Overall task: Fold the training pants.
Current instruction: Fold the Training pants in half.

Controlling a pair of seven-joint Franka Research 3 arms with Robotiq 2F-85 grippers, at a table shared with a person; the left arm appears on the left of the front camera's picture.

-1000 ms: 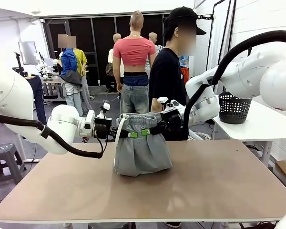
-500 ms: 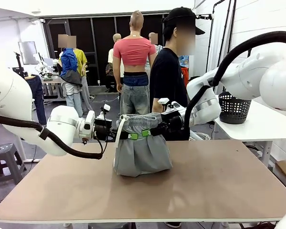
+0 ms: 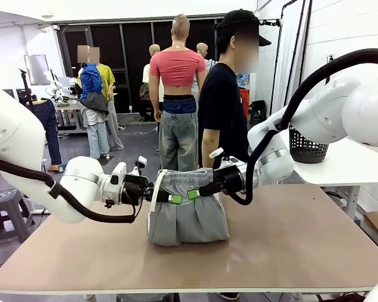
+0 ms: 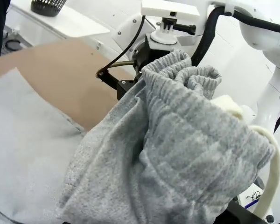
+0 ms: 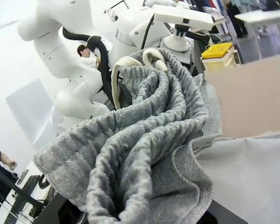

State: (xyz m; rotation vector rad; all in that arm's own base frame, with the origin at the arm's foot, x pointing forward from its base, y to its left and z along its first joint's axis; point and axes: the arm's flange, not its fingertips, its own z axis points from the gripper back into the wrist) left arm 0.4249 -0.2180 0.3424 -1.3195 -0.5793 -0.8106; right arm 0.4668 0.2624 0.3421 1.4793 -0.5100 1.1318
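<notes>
Green-padded jaws on both arms are pressed together on the gathered elastic waistband of the light grey soft jersey training pants [image 3: 188, 211]: the left gripper [image 3: 171, 198] pinches the band from the robot's left, the right gripper [image 3: 193, 194] from the right, and the two sets of pads sit near each other at the front of the bunched waist. In both wrist views the ribbed grey band is crumpled up right over the fingers, hiding them. A white drawstring [image 3: 153, 198] loops down the garment's left edge in the front view and curls over the top of the band in the right wrist view. Below the grip the pants hang as a short, rounded bundle whose lower part rests on the brown wooden desk [image 3: 290, 245], near its middle and toward the far side. Beyond the far edge a person in a black T-shirt and black cap [image 3: 222, 100] stands just behind the right arm. A black mesh basket [image 3: 307, 143] sits on a white side table at the right.
</notes>
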